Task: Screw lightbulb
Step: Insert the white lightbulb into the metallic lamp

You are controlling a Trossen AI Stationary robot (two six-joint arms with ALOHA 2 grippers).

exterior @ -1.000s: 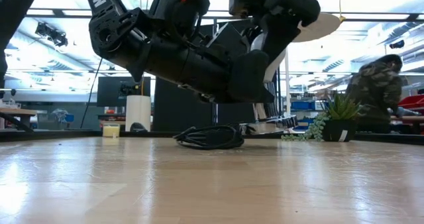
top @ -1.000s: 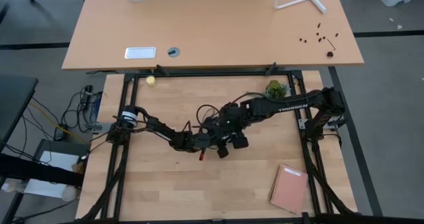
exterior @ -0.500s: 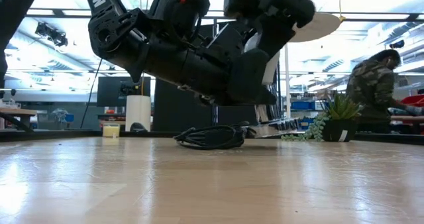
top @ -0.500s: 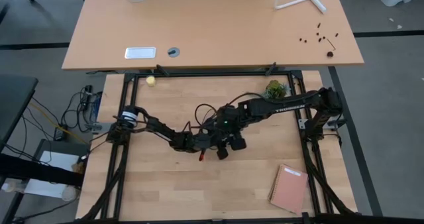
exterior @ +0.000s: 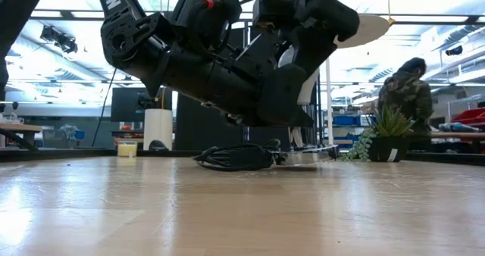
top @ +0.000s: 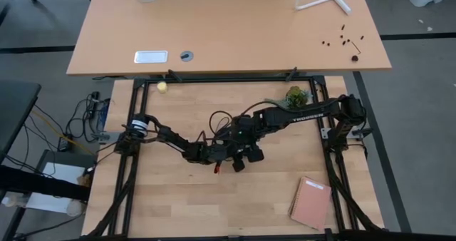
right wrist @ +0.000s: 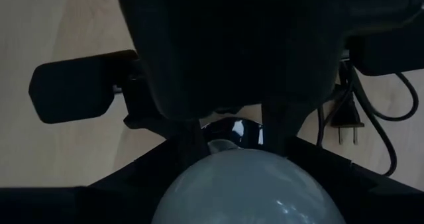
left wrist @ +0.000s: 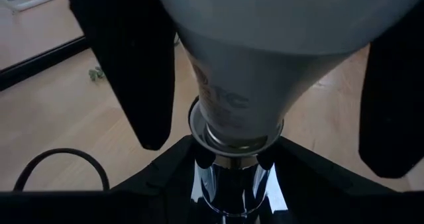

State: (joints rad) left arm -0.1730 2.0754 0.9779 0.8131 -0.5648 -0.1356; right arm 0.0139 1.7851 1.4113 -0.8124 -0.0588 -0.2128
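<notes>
The white lightbulb [left wrist: 245, 85] sits with its greyish screw base in the silver socket [left wrist: 228, 177]. Both grippers meet over the table's middle. My left gripper [left wrist: 228, 201] comes from the left and is shut on the socket. My right gripper [right wrist: 248, 207] comes from the right and is shut on the bulb's globe [right wrist: 248, 187]. In the low view the socket's round disc [exterior: 307, 156] lies low by the table, with its coiled black cord [exterior: 235, 157] beside it. In the high view the arms [top: 231, 150] hide the bulb and the socket. My left gripper holds the socket's shiny neck [left wrist: 215, 184] between its two fingers, just below the bulb's screw base. The bulb stands out of the socket away from the fingers. My right gripper pinches the bulb's wide globe between its two fingers [left wrist: 129, 71], one on each side. It comes at the bulb from the globe's end, opposite the socket. The bulb is clear of the table.
A small potted plant [top: 296, 96] stands at the far right and a brown notebook [top: 311, 202] lies at the near right. A yellowish cylinder [top: 162, 86] lies at the far left corner. A second desk [top: 228, 27] stands beyond the table. A person [exterior: 405, 97] stands in the room behind.
The socket's disc has sunk from a raised tilt to lie low by the table. My right gripper has shifted a little toward the table's left with the bulb.
</notes>
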